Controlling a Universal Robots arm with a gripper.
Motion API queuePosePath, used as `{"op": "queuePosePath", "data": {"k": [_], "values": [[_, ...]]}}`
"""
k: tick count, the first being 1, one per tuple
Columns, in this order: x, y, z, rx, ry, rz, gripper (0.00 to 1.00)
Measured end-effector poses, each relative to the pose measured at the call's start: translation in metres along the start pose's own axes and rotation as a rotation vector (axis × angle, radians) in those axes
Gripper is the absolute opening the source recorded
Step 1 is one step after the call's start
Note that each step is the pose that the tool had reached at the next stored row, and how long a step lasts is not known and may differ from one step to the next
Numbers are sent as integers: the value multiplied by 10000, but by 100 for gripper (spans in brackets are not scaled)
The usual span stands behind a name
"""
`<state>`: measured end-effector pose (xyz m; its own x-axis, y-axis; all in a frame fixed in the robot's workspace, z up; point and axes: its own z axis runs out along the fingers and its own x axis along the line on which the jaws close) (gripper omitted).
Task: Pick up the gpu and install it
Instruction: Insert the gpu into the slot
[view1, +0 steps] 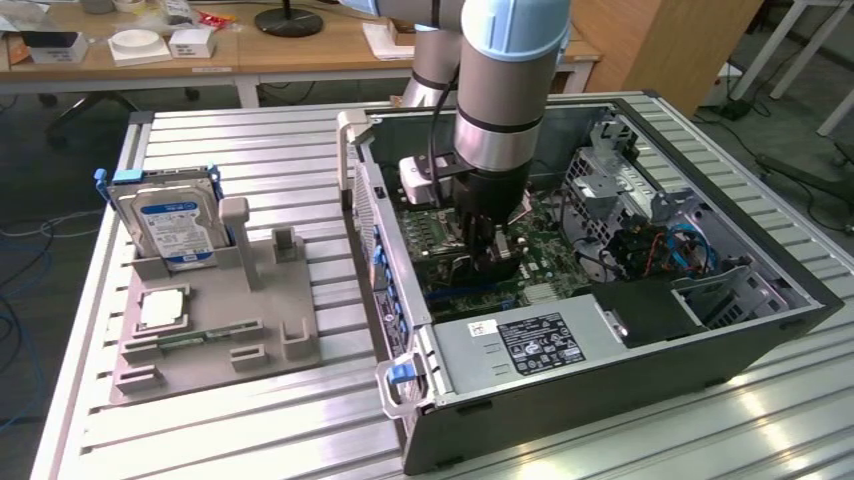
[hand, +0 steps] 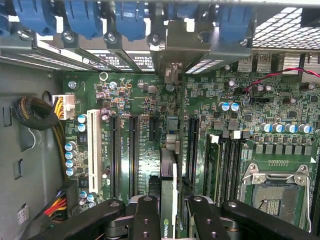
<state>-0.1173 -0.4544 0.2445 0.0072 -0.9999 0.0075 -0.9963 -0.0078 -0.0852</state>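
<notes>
Wrist view | gripper (hand: 172, 207) pinches gpu (hand: 168, 180), jaws narrow | gpu stands on edge over board (hand: 150, 100), by board's black slots (hand: 134, 150) | touching board: cannot tell

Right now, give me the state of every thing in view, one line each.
gpu: on edge, gripped, down among the board slots; cannot tell if seated.
pincer: shut on the gpu, inside the case.
case: lying flat, side open.
hard drive: upright in its tray holder.
memory stick: on edge in the tray.
</notes>
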Motion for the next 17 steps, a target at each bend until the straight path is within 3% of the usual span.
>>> {"op": "queuePosePath", "data": {"k": [17], "values": [[0, 1, 8, -2, 2, 0, 26]]}}
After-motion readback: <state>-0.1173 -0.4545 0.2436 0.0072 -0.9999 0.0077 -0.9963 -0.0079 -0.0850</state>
